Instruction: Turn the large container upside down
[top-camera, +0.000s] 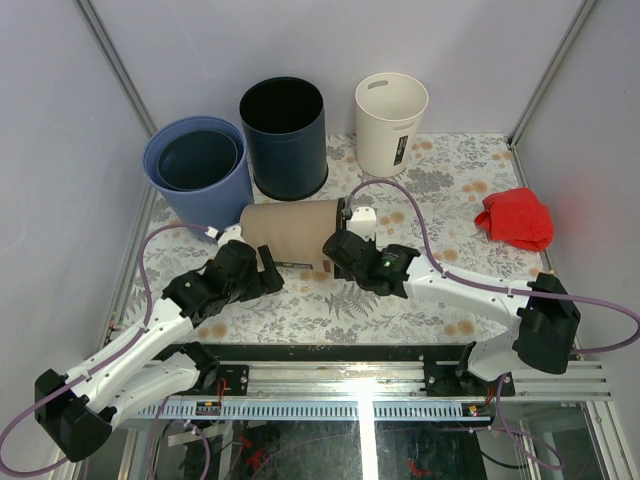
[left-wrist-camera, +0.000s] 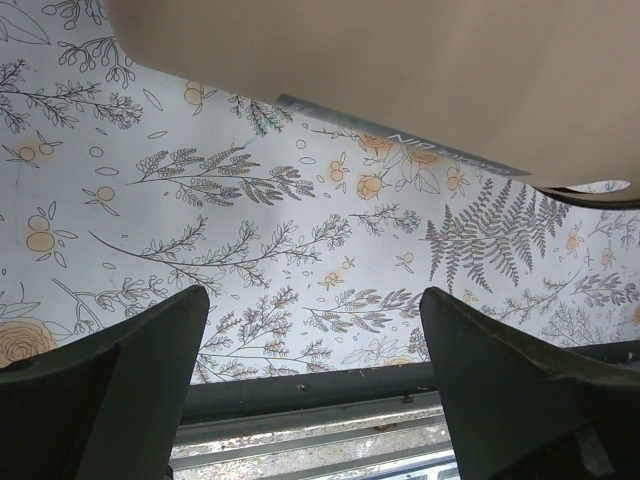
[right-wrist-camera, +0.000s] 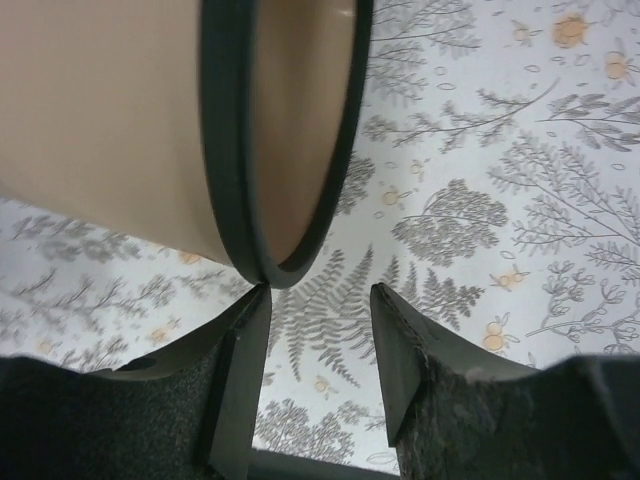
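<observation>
The large container (top-camera: 290, 232) is a tan bin with a black rim, lying on its side mid-table, its mouth facing right. It fills the top of the left wrist view (left-wrist-camera: 400, 70), and its rim (right-wrist-camera: 232, 150) shows in the right wrist view. My left gripper (top-camera: 262, 275) (left-wrist-camera: 315, 292) is open just in front of the container's near left side, with only tablecloth between the fingers. My right gripper (top-camera: 335, 245) (right-wrist-camera: 320, 290) is open at the mouth end. Its left fingertip (right-wrist-camera: 255, 310) sits right under the black rim, and nothing lies between the jaws.
Three upright bins stand at the back: a blue one (top-camera: 195, 165) with another nested inside, a dark navy one (top-camera: 285, 135) and a white one (top-camera: 390, 120). A red cloth (top-camera: 517, 218) lies at the right. The metal rail (top-camera: 350, 375) runs along the near edge.
</observation>
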